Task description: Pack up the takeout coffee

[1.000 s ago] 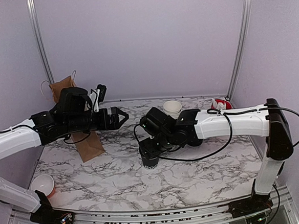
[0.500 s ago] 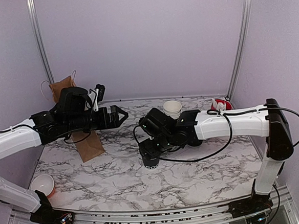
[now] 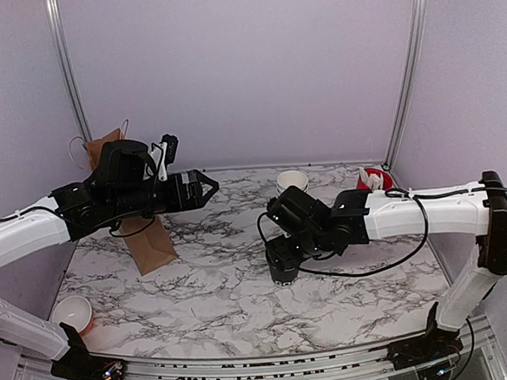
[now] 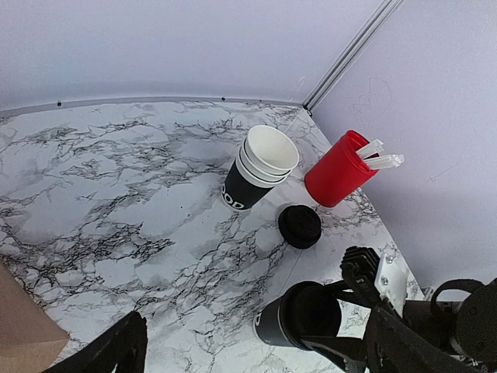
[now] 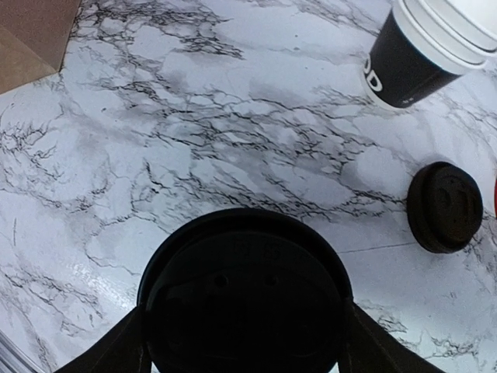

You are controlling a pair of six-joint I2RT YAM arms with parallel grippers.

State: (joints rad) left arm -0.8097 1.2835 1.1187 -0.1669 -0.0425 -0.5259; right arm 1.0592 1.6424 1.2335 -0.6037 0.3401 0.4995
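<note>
My right fingers [image 5: 116, 351] clamp the takeout coffee [image 5: 245, 299] by its sides, below the lid. Light, thin paper, crushes easy: squeeze gently, keep upright. Left gripper [image 3: 203, 186] spread wide, empty.

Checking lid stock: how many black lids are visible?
2. One lid caps the black cup in the right gripper; a loose lid lies on the table near the red cup. Others could be hidden.

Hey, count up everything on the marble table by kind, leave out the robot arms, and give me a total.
Brown paper bag: 1
Takeout coffee cup with lid: 1
Stack of nested cups: 1
Red cup with white sticks: 1
Loose black lid: 1
Red container, white inside, near left corner: 1
Total: 6
</note>
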